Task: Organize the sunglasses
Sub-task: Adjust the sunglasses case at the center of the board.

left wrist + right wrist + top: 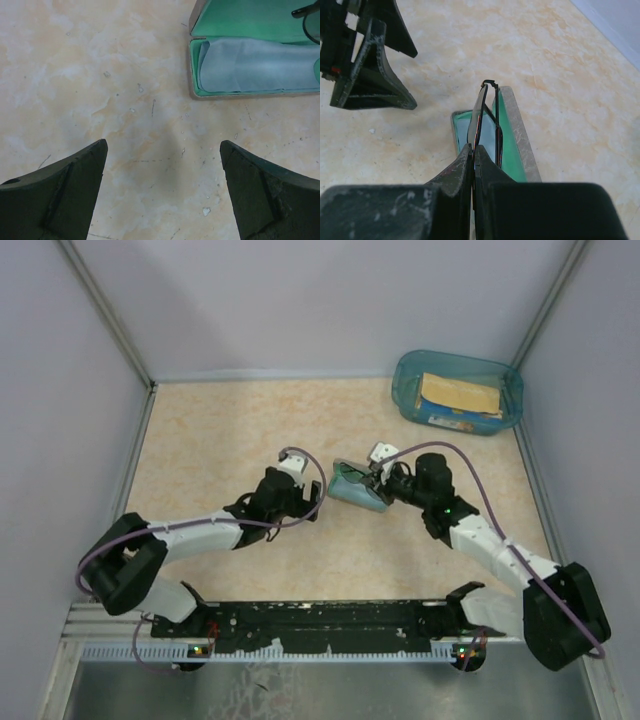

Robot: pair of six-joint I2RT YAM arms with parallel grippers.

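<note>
The sunglasses (485,112), thin and dark-framed with folded temple arms, are pinched in my right gripper (473,150), which is shut on them over the open grey case (517,135) with its green lining. A bit of their frame shows at the top right of the left wrist view (306,17). The case (358,485) lies mid-table, and a light blue cloth (255,65) lies inside it. My left gripper (162,150) is open and empty above bare table, just left of the case; it stands near the case in the top view (312,495).
A teal plastic bin (458,390) holding a yellow packet stands at the back right corner. Grey walls close in the table on three sides. My left gripper's fingers (370,65) show at the upper left of the right wrist view.
</note>
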